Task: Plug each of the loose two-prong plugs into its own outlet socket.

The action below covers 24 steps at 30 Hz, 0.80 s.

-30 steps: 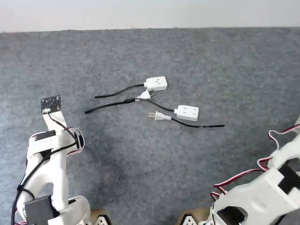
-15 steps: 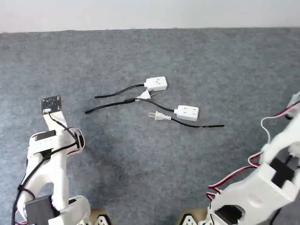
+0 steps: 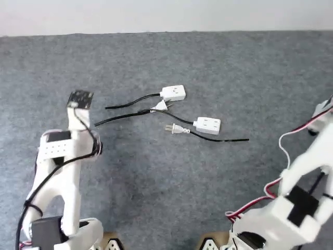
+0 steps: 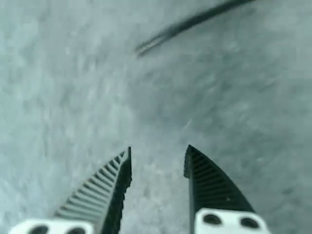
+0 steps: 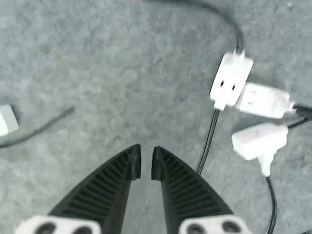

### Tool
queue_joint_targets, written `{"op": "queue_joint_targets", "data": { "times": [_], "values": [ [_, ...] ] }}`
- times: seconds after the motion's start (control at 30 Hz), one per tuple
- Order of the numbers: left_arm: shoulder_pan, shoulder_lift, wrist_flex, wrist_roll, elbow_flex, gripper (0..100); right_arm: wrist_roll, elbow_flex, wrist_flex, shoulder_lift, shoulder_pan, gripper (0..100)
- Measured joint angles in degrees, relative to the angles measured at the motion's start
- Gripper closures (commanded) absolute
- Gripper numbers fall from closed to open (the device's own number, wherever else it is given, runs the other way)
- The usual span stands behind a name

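Outlet socket [image 5: 5, 120] cut off at edge, blk cord [image 4: 190, 22] blurry

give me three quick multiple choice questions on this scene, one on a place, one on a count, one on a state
1. Where on the table do the outlet sockets lie?
A) around the middle
B) at the near edge
C) on top of each other

2. How many plugs lie loose?
A) one
B) two
C) four

3. The left gripper is:
A) open and empty
B) shut on a plug
C) shut on a cord

Answers:
1 A, the high view shows both mid-table.
2 B, two pronged plugs lie unplugged near the sockets.
3 A, its jaws stand apart with nothing between them.
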Motion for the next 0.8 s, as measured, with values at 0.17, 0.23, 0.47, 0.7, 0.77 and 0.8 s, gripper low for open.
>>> {"op": "queue_joint_targets", "data": {
  "times": [0.17, 0.23, 0.47, 0.7, 0.77, 0.8],
  "values": [
    [5.5, 0.1, 7.5, 0.8, -10.8, 83, 1.5, 16.6, -5.6, -9.7, 0.0, 97.3],
    [7.6, 1.6, 10.5, 1.1, -15.5, 83, 1.8, 24.2, -10.2, -14.5, 0.0, 97.2],
    [14.7, 13.6, 15.2, -4.0, -29.1, 83, 4.3, 52.2, -23.3, -30.0, 0.0, 97.2],
    [21.6, 18.5, 15.5, -19.1, -33.3, 83, 4.5, 72.4, -34.7, -37.4, -1.8, 97.2],
    [24.1, 18.5, 15.5, -21.5, -33.5, 83, 4.5, 76.2, -37.8, -37.6, -3.3, 97.2],
    [25.1, 18.5, 15.5, -22.2, -33.6, 83, 4.5, 77.9, -39.5, -37.8, -4.5, 97.2]
  ]
}}
